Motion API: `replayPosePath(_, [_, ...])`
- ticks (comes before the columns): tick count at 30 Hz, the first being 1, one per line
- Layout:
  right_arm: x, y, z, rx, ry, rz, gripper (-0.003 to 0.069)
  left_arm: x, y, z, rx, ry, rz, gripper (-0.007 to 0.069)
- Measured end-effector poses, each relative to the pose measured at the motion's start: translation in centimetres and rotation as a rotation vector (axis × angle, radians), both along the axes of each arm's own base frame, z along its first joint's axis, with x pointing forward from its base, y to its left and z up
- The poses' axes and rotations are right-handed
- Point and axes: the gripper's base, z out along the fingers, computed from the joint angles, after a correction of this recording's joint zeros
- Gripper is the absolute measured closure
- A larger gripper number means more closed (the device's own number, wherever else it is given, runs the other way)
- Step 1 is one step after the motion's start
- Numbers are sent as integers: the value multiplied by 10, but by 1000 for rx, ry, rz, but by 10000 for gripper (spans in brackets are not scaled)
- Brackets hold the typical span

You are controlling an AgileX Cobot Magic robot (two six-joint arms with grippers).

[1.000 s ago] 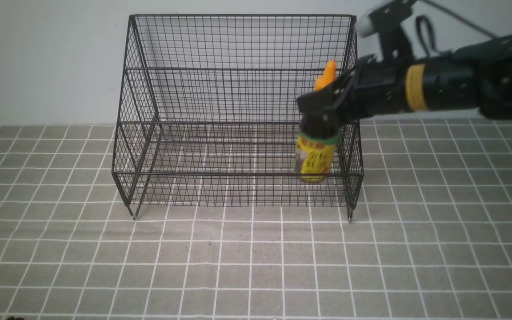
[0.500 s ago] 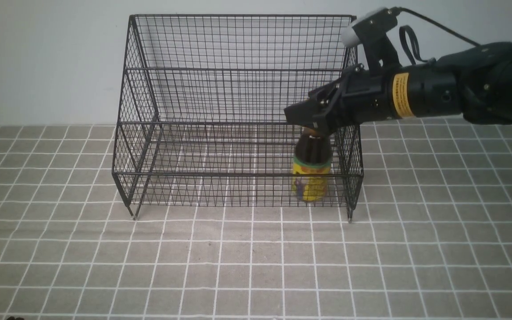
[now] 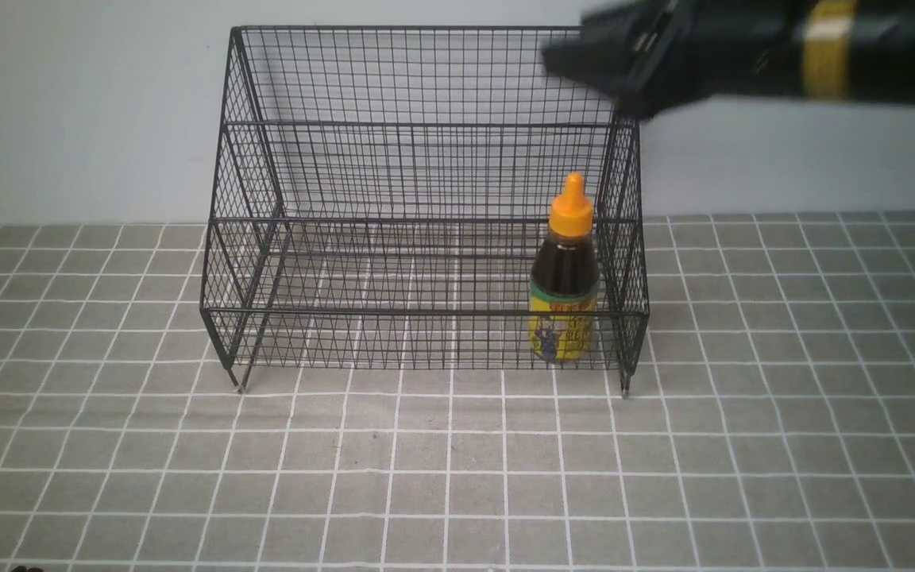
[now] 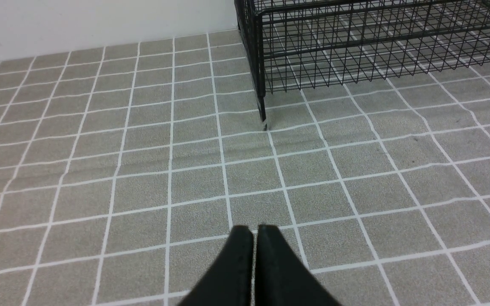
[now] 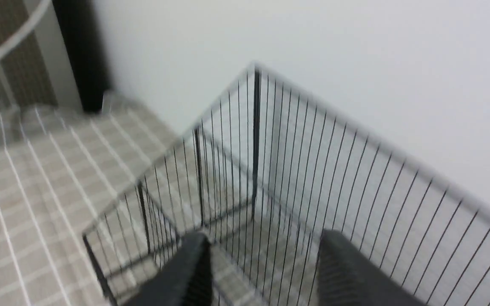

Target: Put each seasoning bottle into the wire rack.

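A dark-brown seasoning bottle with an orange nozzle cap and yellow-green label stands upright in the lower tier of the black wire rack, at its right end. My right gripper is open and empty, blurred, high above the bottle near the rack's top right corner. In the right wrist view its fingers stand apart over the rack's mesh; the bottle is out of that view. My left gripper is shut and empty, low over the tiled mat, short of the rack's front left foot.
A grey mat with a white grid covers the table. A pale wall stands right behind the rack. A dark upright post shows at the far end in the right wrist view.
My right gripper has let go of the bottle and risen up and away to the rack's top right corner. The bottle now stands free in the lower tier.
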Motion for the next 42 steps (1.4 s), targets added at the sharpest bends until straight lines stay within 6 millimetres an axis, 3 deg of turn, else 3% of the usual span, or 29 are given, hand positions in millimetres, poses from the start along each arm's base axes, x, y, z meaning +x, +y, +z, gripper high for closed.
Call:
replayPosePath(2, [-12, -5, 16, 12, -50, -12, 493, 0, 0, 0, 0, 0, 0, 631])
replayPosePath(3, [-27, -11, 35, 9, -132, -29, 587, 0, 0, 0, 0, 0, 0, 631])
replayPosePath(4, [-33, -14, 42, -5, -181, -41, 616, 0, 0, 0, 0, 0, 0, 631])
replayPosePath(8, [-52, -29, 68, -141, -439, -139, 661, 0, 0, 0, 0, 0, 0, 631])
replayPosePath(10, [-64, -45, 87, -333, -675, -292, 669, 0, 0, 0, 0, 0, 0, 631])
replayPosePath(12, [-66, -55, 94, -430, -758, -392, 670, 0, 0, 0, 0, 0, 0, 631])
replayPosePath(13, [-69, -70, 103, -515, -806, -551, 671, 0, 0, 0, 0, 0, 0, 631])
replayPosePath(16, [-76, -100, 108, -405, -630, -859, 671, 0, 0, 0, 0, 0, 0, 631])
replayPosePath(19, [-91, -127, 92, -203, -240, -1083, 671, 0, 0, 0, 0, 0, 0, 631])
replayPosePath(20, [-97, -132, 78, -174, -35, -1136, 671, 0, 0, 0, 0, 0, 0, 631])
replayPosePath(21, [-99, -131, 75, -151, 16, -1126, 671, 0, 0, 0, 0, 0, 0, 631])
replayPosePath(22, [-103, -127, 60, -165, 204, -1083, 671, 0, 0, 0, 0, 0, 0, 631])
replayPosePath(23, [-104, -126, 57, -171, 235, -1077, 671, 0, 0, 0, 0, 0, 0, 631])
replayPosePath(25, [-107, -109, 44, -172, 403, -892, 671, 0, 0, 0, 0, 0, 0, 631])
replayPosePath(28, [-113, -88, 42, -109, 473, -672, 671, 0, 0, 0, 0, 0, 0, 631])
replayPosePath(30, [-128, -82, 56, -15, 410, -553, 672, 0, 0, 0, -1, 0, 0, 631])
replayPosePath(33, [-150, -85, 71, 76, 296, -511, 672, 0, 0, 0, -1, 0, 0, 631])
replayPosePath(35, [-179, -94, 81, 196, 144, -499, 672, 0, 0, 0, -1, 0, 0, 631])
replayPosePath(37, [-191, -98, 82, 241, 84, -497, 672, 0, 0, 0, -1, 0, 0, 631])
replayPosePath(38, [-214, -107, 78, 322, -24, -497, 672, 0, 0, 0, -1, 0, 0, 631])
replayPosePath(42, [-237, -116, 58, 414, -154, -506, 672, 0, 0, 0, -1, 0, 0, 631])
